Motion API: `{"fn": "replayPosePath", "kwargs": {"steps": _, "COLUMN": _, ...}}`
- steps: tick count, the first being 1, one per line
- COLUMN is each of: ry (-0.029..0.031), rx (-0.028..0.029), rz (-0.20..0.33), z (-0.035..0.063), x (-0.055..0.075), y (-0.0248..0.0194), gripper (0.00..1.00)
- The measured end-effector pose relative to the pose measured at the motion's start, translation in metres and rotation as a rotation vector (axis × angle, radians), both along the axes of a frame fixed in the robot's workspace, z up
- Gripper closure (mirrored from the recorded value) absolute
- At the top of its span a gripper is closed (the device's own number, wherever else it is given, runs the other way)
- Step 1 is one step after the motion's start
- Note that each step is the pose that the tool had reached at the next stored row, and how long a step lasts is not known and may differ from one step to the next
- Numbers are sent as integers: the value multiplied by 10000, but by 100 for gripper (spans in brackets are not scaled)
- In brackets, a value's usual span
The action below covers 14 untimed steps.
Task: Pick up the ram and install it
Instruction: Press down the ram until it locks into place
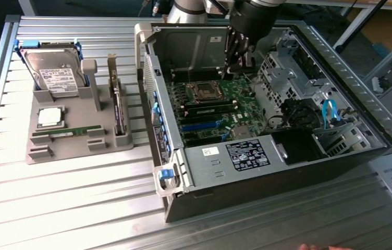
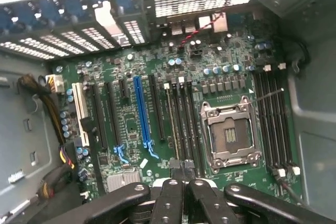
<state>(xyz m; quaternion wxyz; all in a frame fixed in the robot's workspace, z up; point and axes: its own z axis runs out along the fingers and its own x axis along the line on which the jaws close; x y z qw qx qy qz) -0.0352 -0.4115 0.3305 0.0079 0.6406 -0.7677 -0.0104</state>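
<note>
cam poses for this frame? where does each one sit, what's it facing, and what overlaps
Exterior view: set high off the arm, looking down on the slatted table, the grey parts holder and the open computer case; the arm with its gripper reaches down into the case.
Wrist view: mounted on the wrist above the closed gripper, looking into the case at the motherboard.
Shared: motherboard, empty processor socket, blue slot.

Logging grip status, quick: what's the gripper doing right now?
Gripper: shut, over the motherboard inside the case; whether it holds the ram can't be told.
</note>
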Motion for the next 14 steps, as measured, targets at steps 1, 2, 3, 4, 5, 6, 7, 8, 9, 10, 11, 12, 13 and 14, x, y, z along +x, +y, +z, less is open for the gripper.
{"fn": "replayPosePath", "kwargs": {"steps": 1, "ry": 0, "rx": 0, "rz": -105, "z": 0, "x": 0, "y": 0, "gripper": 90}}
{"fn": "replayPosePath", "kwargs": {"steps": 2, "ry": 0, "rx": 0, "rz": -270, "z": 0, "x": 0, "y": 0, "gripper": 90}}
{"fn": "replayPosePath", "kwargs": {"steps": 3, "ry": 0, "rx": 0, "rz": -390, "z": 0, "x": 0, "y": 0, "gripper": 90}}
{"fn": "replayPosePath", "kwargs": {"steps": 4, "ry": 0, "rx": 0, "rz": -509, "z": 0, "x": 0, "y": 0, "gripper": 90}}
{"fn": "replayPosePath", "kwargs": {"steps": 5, "ry": 0, "rx": 0, "rz": -634, "z": 0, "x": 0, "y": 0, "gripper": 90}}
{"fn": "replayPosePath", "kwargs": {"steps": 6, "ry": 0, "rx": 0, "rz": -775, "z": 0, "x": 0, "y": 0, "gripper": 90}}
{"fn": "replayPosePath", "kwargs": {"steps": 7, "ry": 0, "rx": 0, "rz": -890, "z": 0, "x": 0, "y": 0, "gripper": 90}}
{"fn": "replayPosePath", "kwargs": {"steps": 8, "ry": 0, "rx": 0, "rz": -1191, "z": 0, "x": 0, "y": 0, "gripper": 90}}
{"fn": "replayPosePath", "kwargs": {"steps": 9, "ry": 0, "rx": -1, "rz": -1555, "z": 0, "x": 0, "y": 0, "gripper": 90}}
{"fn": "replayPosePath", "kwargs": {"steps": 10, "ry": 0, "rx": 0, "rz": -1747, "z": 0, "x": 0, "y": 0, "gripper": 90}}
{"fn": "replayPosePath", "kwargs": {"steps": 11, "ry": 0, "rx": 0, "rz": -1877, "z": 0, "x": 0, "y": 0, "gripper": 90}}
{"fn": "replayPosePath", "kwargs": {"steps": 12, "ry": 0, "rx": 1, "rz": -1988, "z": -1, "x": 0, "y": 0, "gripper": 90}}
{"fn": "replayPosePath", "kwargs": {"steps": 13, "ry": 0, "rx": 1, "rz": -2103, "z": -1, "x": 0, "y": 0, "gripper": 90}}
{"fn": "replayPosePath", "kwargs": {"steps": 14, "ry": 0, "rx": 0, "rz": -2217, "z": 0, "x": 0, "y": 0, "gripper": 90}}
